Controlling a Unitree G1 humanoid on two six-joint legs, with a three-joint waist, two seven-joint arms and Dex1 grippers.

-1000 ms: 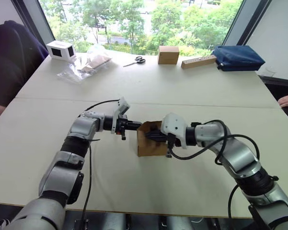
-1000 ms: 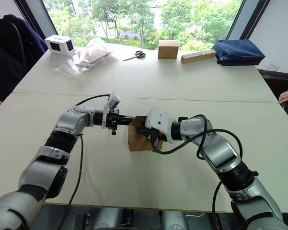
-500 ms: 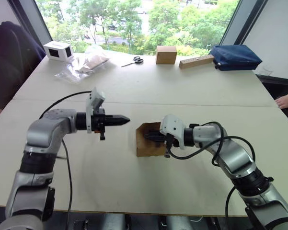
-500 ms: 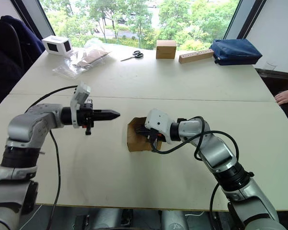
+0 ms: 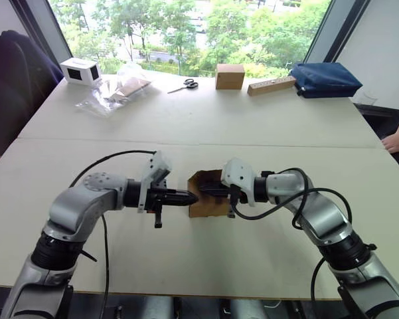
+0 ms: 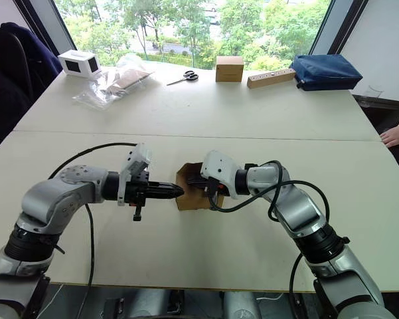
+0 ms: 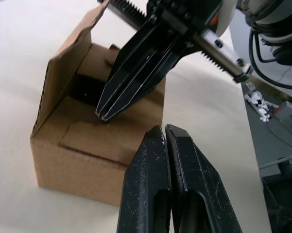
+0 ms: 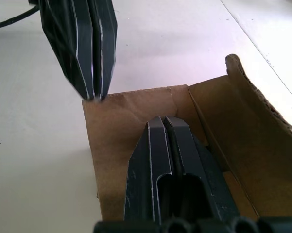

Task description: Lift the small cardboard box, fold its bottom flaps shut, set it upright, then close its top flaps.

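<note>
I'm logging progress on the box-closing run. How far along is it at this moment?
Done: the small cardboard box sits upright on the table. In hand: the right gripper, shut, presses one top flap down inside the opening, and the left gripper, also shut, is at the box's left edge. Left: the far flap stands up, so the top is not closed.

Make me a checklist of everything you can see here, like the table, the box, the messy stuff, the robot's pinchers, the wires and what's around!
Surface: pale table, seam across the middle.
Job's things: small cardboard box on the table, one flap raised, another lying flat.
Clutter: white box, plastic bag, scissors, tan box, wooden block, blue bag along the far edge.
Grippers: left gripper shut, tip at box's side; right gripper shut, pressing the flat flap.
Cables: black cables loop along both arms.
Surroundings: window with trees; a person's hand.
</note>
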